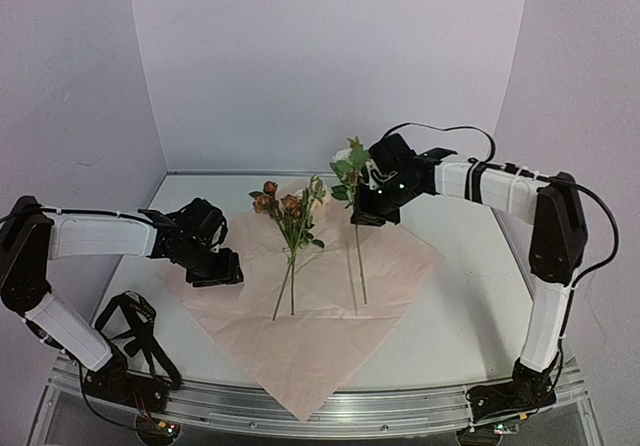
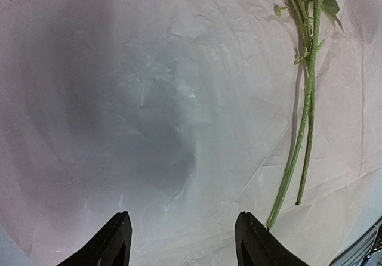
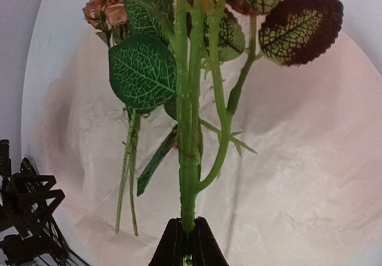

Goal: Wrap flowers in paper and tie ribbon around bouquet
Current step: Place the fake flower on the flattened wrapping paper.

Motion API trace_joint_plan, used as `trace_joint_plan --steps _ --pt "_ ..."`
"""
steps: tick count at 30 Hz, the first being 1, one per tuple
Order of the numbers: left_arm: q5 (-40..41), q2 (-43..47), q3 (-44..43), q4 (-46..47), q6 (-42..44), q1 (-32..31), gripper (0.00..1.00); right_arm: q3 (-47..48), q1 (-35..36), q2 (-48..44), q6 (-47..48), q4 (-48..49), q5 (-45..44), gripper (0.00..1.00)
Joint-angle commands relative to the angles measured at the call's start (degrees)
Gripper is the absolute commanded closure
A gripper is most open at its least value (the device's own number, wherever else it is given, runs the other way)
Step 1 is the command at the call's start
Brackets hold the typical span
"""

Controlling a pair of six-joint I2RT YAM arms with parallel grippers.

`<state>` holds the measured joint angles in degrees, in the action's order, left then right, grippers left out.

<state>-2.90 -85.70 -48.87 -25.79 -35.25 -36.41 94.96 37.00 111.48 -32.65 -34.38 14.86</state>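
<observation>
Roses first: the lying bunch (image 1: 290, 216) is flat on the pink paper (image 1: 320, 316), heads toward the back wall, thin stems running toward the near edge. The left wrist view picks up those green stems (image 2: 307, 111) at the right of the crinkled sheet (image 2: 149, 99). Just to its right, the held bunch (image 1: 350, 161) is up off the sheet at its head end, cream bloom and leaves raised, long stems slanting down over the paper. Whether the stem ends touch it, I can't tell.

The right claw (image 1: 368, 211) is clenched on that held bunch. The right wrist view shows its dark fingers pinched tight around the thick stems (image 3: 188, 129), with veined leaves above, pink paper (image 3: 298, 176) behind, and the lying bunch (image 3: 128, 158) off to the left.

The left claw (image 1: 215, 266) hangs at the sheet's left edge, released. Its own camera shows the claw (image 2: 182, 245) with both black fingertips spread apart and only paper between them.

The paper sits like a diamond on the white table (image 1: 470, 306), one corner pointing at the near rail.
</observation>
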Motion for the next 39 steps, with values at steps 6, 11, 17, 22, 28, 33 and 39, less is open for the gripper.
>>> trace_joint_plan --steps 6,11,17,22,28,33,39 --pt "-0.9 -1.3 1.4 2.7 -0.9 0.8 0.38 23.8 4.2 18.5 -2.3 5.1 2.9 1.00" --pt "-1.4 -1.8 1.0 2.7 -0.8 1.0 0.38 32.8 4.5 27.3 -4.3 5.3 2.6 1.00" --pt "-1.6 -2.9 0.2 2.5 -0.5 1.2 0.39 36.0 4.5 31.6 -5.9 6.2 2.9 1.00" --pt "-1.9 -4.0 -0.1 2.7 -0.3 1.3 0.38 34.6 4.7 32.3 -6.7 7.0 2.8 1.00" --pt "-2.1 -4.9 -0.5 2.7 -0.3 1.4 0.38 32.2 5.4 31.0 -8.0 7.1 1.7 1.00" --pt "-2.5 -5.8 -0.3 3.2 -0.3 1.5 0.38 30.9 6.5 29.9 -6.5 6.6 1.4 1.00" --pt "-2.8 -6.2 -0.1 3.6 -0.3 1.5 0.39 27.8 7.7 28.5 -6.5 6.8 0.6 1.00"
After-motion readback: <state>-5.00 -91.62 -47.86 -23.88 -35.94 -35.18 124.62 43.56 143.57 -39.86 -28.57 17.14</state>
